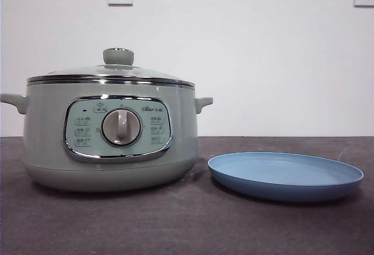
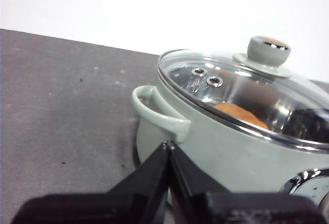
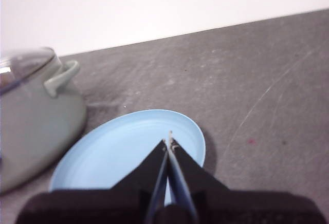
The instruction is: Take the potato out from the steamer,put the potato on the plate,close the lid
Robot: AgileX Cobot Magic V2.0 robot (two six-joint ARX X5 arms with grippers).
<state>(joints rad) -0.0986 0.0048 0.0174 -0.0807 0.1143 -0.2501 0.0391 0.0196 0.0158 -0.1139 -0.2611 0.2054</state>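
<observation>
From the front, your steamer sits lidded on the dark surface, plate just beside it, white wall behind. Your left gripper, jaws pressed together, sees the potato inside, lying flat. Your right gripper, likewise closed, hangs over the plate.

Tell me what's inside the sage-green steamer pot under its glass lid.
Through the clear glass lid, the left wrist view shows the orange-brown potato inside the sage-green steamer. Its lower part and the pot's floor are hidden by the wall; the front view shows nothing inside.
</observation>
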